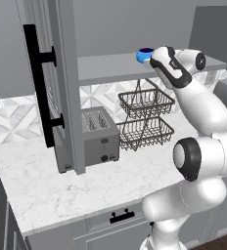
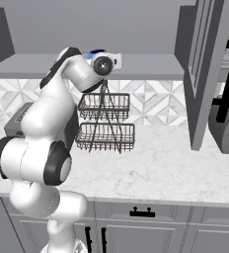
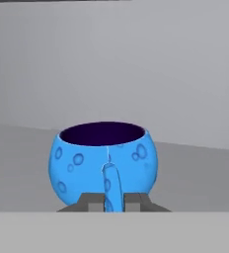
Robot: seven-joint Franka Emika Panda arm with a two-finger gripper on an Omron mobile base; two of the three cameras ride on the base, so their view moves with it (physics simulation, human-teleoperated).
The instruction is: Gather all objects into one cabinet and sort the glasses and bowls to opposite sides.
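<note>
The gripper [image 3: 114, 202] is pinched closed on the blue cup's [image 3: 104, 163] handle, which faces it, the cup apparently resting upright on the grey shelf [image 1: 110, 66] beyond.

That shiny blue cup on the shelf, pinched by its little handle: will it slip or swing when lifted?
The blue cup looks glazed, so probably slippery. The gripper pinches only its thin handle, so it may pivot. Its rounded body could roll if dropped.
</note>
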